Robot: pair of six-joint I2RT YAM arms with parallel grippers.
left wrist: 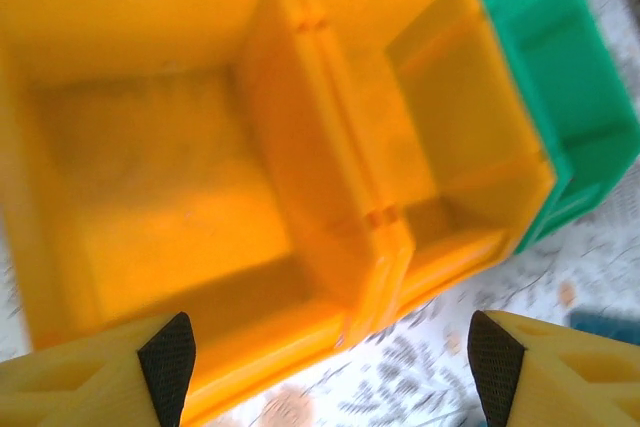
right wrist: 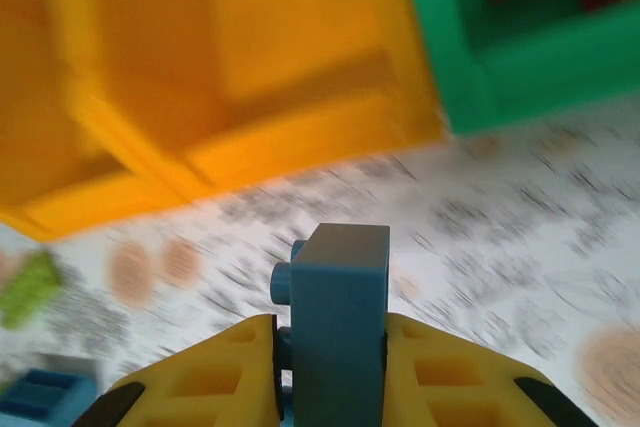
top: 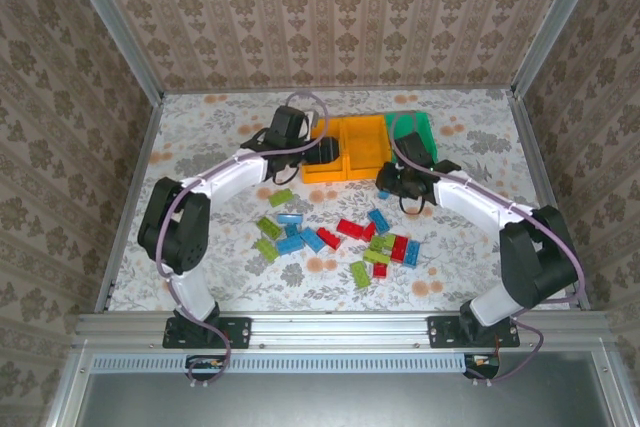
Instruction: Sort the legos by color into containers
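A small blue studded plastic brick (right wrist: 338,297) was noted pinched on end between the fingers of the right gripper (right wrist: 335,367), those of the left gripper (left wrist: 330,362) being spread empty; slippage from that narrow hold was judged possible.

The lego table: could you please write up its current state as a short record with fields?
left hand: open, empty, at the orange bins
right hand: shut on a blue brick
green bin: at the end of the row, beside the orange bins
loose bricks: red, blue and green, scattered on the table
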